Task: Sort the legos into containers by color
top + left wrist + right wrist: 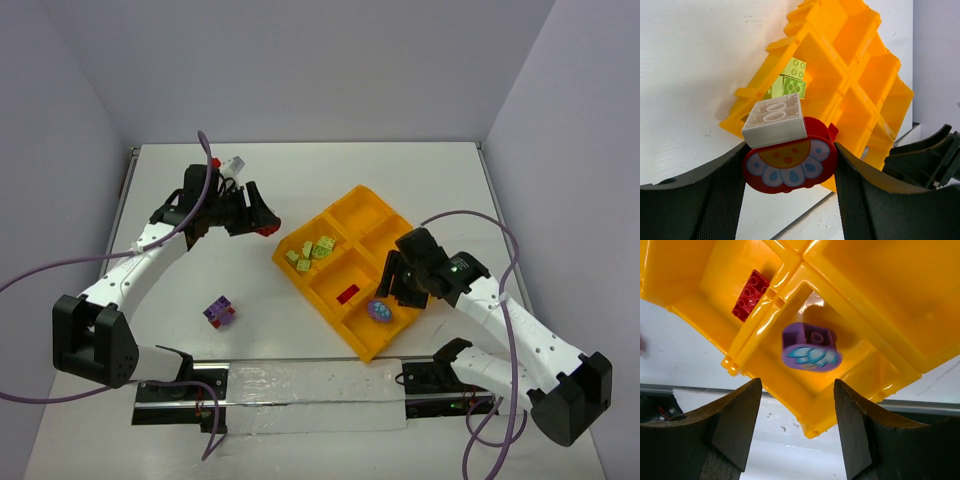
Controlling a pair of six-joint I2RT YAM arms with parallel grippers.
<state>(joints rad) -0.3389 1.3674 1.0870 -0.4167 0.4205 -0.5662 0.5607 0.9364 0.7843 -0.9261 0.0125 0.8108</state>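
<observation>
My left gripper (258, 218) is shut on a red flower-faced lego (787, 165) that carries a white brick (774, 120). It hangs above the table, left of the orange-yellow tray (355, 215). Yellow-green legos (310, 250) lie in a left compartment, seen also as yellow-green legos (792, 82) in the left wrist view. A red brick (347, 294) lies in a middle compartment. My right gripper (395, 293) is open over the tray's near corner. Below its jaws a purple lego (811, 346) sits, slightly blurred, in the corner compartment. The red brick (750, 295) lies in the adjoining compartment.
A purple-and-red lego clump (219, 312) lies on the white table, left of the tray. The other tray compartments (875, 300) hold nothing. A strip of clear film (300, 395) runs along the near table edge between the arm bases.
</observation>
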